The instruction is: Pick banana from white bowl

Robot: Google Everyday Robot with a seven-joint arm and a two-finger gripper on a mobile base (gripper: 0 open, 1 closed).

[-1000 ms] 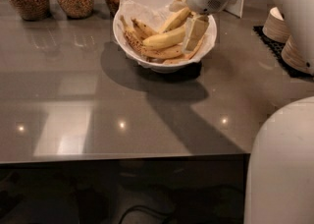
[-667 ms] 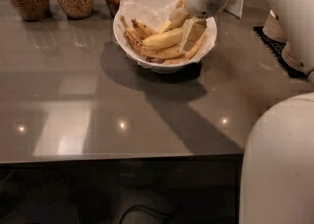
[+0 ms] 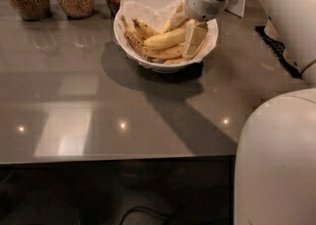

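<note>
— What do you look like from here?

— Smooth off-white plastic all over. My large rounded shell fills the lower right corner, plain and unmarked. My thick tubular arm has one small dark hole near the top and a thin dark seam lower down.

— And the wrist?

— A rounded white cuff, with what may be a finely dotted patch; it's too dim to be sure. My pale cream gripper sits below it, inside the wide white paper-lined bowl.
</note>
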